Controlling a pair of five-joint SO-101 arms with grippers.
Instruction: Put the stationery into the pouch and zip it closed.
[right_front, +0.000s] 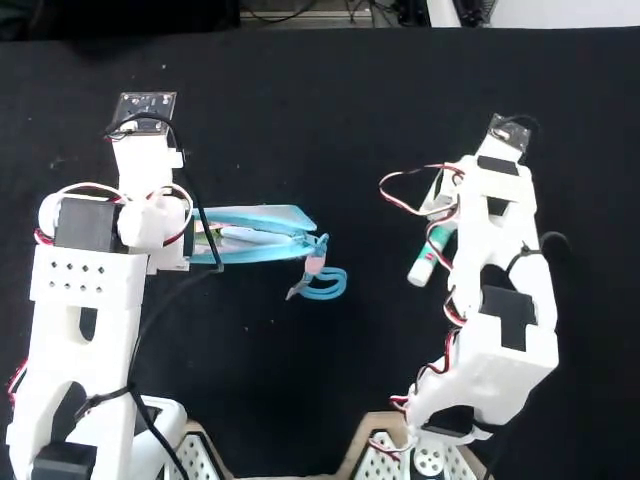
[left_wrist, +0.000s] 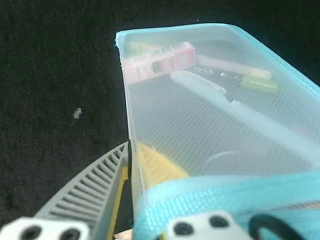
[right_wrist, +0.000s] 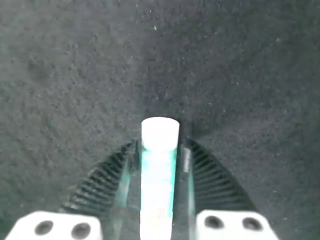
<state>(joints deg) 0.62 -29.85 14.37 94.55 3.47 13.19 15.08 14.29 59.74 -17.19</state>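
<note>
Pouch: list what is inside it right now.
Through the mesh pouch: a pink-and-white block, a pale blue pen, a white stick and a green piece. The teal zip band hides whatever lies beneath it.

Table (right_front: 330, 120) is covered in matte black cloth, slightly fuzzy. Pouch (right_front: 255, 235) sits left of centre, turned on its long edge; can't tell if it bears on the cloth or hangs off it. Its blue loop (right_front: 330, 285) is at the pouch's zip end. Small pale speck (left_wrist: 76, 113) on the cloth beside the pouch. Perforated base plates at the near edge: left plate (right_front: 205, 455), right plate (right_front: 385, 450).
</note>
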